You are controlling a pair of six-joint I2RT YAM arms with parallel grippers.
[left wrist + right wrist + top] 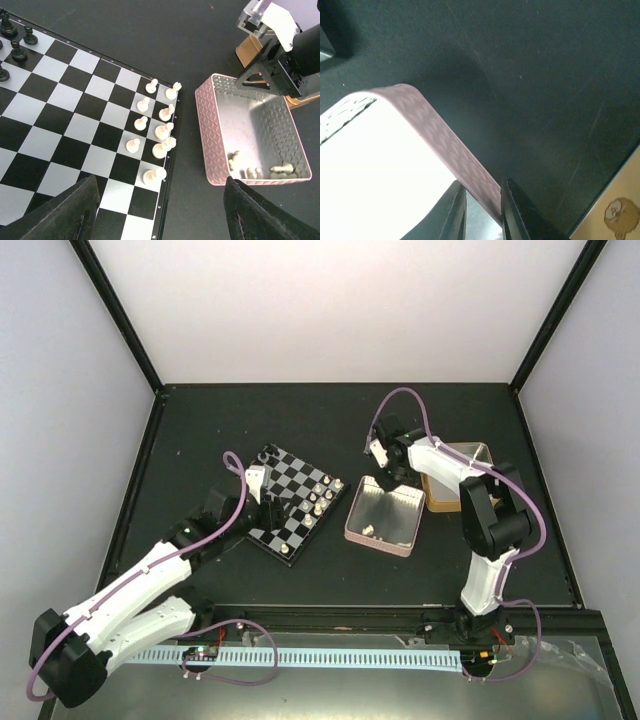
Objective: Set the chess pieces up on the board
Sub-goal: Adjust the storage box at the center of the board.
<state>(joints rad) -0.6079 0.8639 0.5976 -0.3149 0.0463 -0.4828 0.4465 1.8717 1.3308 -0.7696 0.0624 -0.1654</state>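
**Task items.** The tiny cream-white chess figures (163, 131) are standing in two rough files on the squares along the right edge of the small square chessboard with black and silvery-grey checks (75, 115). Two or three figures near the middle of the outer file are crowding together. Further cream figures (280, 170) are lying loose on the floor of the shallow pink rectangular tin with the quilted wall (202, 130). Tiny black chess figures (17, 50) are occupying the opposite side of the board.

**Position.** The chessboard (305, 520) is lying turned at an angle on the dark table (200, 440), left of centre. The pink tin (378, 543) is sitting just beside it on the right. A gold rectangular tin (440, 502) is lying further right, touching or nearly touching the pink one.

**Left pincer.** The left pincer (160, 215) is hanging above the board with its fingers spread wide. It is holding nothing and touching nothing.

**Right pincer.** The right pincer (484, 212) is sitting astride the far wall of the pink tin (445, 140), its fingers drawn in to a narrow gap. The outer finger (517, 212) is lying against the wall. A sliver of the tin's floor is showing beside the inner finger, so I cannot tell whether the wall is being clamped.
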